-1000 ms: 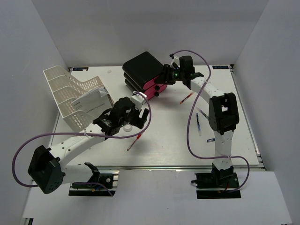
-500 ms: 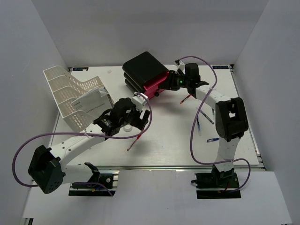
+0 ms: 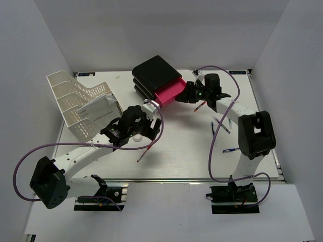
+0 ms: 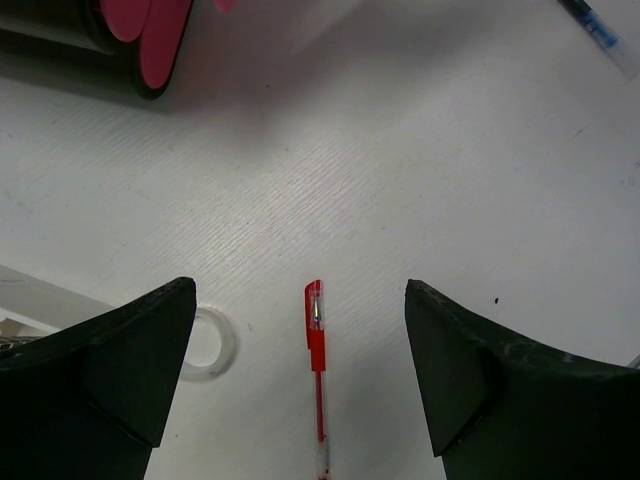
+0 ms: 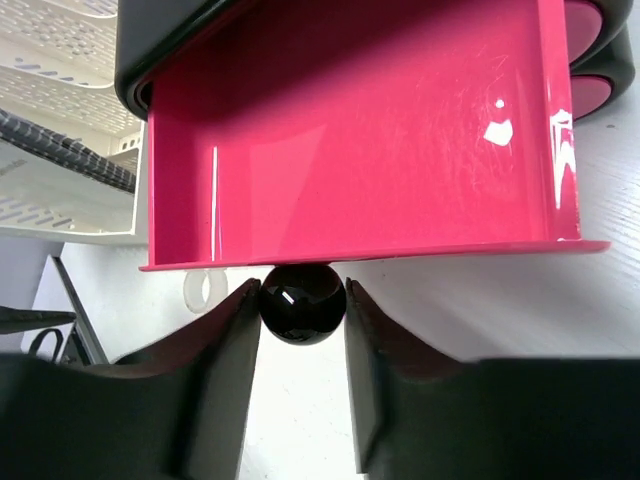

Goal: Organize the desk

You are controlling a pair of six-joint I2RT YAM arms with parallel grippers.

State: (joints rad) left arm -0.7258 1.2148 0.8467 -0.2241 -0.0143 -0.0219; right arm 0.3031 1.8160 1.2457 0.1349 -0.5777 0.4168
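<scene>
1. The desk (image 3: 186,151) – white, spanning the space between grey walls – lies under both arms.
2. A mesh tray (image 3: 65,91) holding papers stands far left.
3. The left gripper (image 4: 298,330) hangs spread wide over a red pen (image 4: 318,380), with a clear ring (image 4: 205,342) just beside the pen.
4. A pink drawer (image 5: 360,150) juts from the black unit (image 3: 154,70).
5. The right gripper (image 5: 300,305) pinches the drawer's black knob (image 5: 302,300).
6. A blue pen (image 3: 229,149) lies far right.

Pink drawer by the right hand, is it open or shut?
Open. The pink drawer sticks out from the black unit, empty inside; the right hand grips its knob.
</scene>
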